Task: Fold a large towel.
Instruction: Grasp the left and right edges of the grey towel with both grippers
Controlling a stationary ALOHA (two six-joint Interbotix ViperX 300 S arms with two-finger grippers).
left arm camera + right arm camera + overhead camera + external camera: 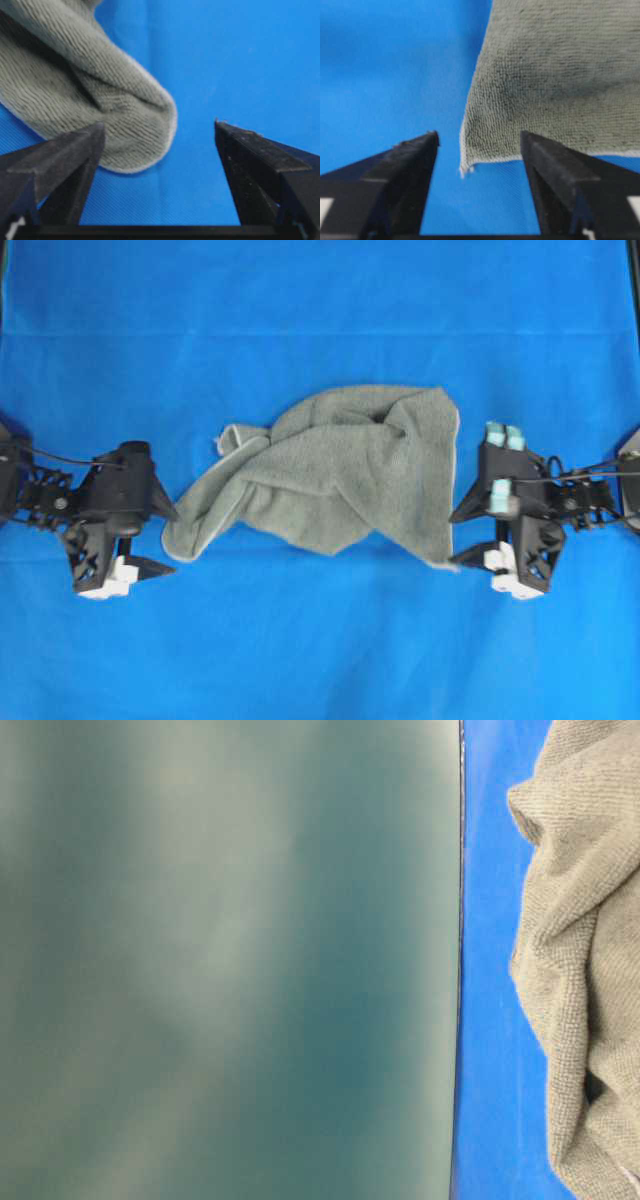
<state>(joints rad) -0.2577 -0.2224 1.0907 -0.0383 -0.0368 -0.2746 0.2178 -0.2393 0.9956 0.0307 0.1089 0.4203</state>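
Observation:
The sage grey-green towel lies crumpled in a loose heap in the middle of the blue table cloth. My left gripper is open at the towel's lower left end. In the left wrist view a rounded fold of the towel lies just in front of the left finger, with the left gripper holding nothing. My right gripper is open at the towel's lower right corner. The right wrist view shows that pale-edged corner of the towel lying between the tips of the right gripper, not gripped.
The blue table cloth covers the whole table. In the table-level view a blurred dark grey-green surface fills the left two thirds. A strip of blue cloth and part of the towel show at the right.

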